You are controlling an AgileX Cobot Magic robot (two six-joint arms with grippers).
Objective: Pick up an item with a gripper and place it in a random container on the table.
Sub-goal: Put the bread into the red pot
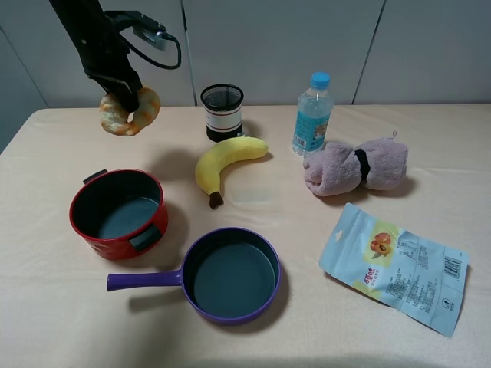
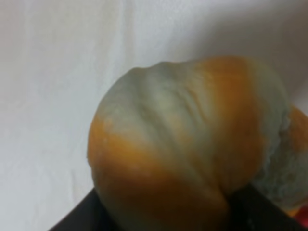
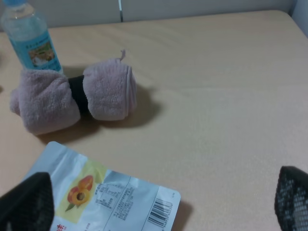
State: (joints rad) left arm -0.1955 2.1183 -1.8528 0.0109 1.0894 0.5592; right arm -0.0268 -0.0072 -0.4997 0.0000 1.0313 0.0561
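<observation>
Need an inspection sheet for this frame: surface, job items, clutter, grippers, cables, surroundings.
Surface: table covered in pale beige cloth, flat, no spills seen.
Job's things: croissant toy held in the air over the far left of the table; red pot upright and empty, on the table nearer the camera than the toy.
Clutter: purple pan, banana, mesh cup, water bottle, rolled towel, snack pouch.
Grippers: left gripper shut on the croissant toy; right gripper open, jaws wide apart, off to the near right of the snack pouch.
Cables: black cable loops off the left arm, clear of everything on the table.
Surroundings: grey wall panels behind the table.
</observation>
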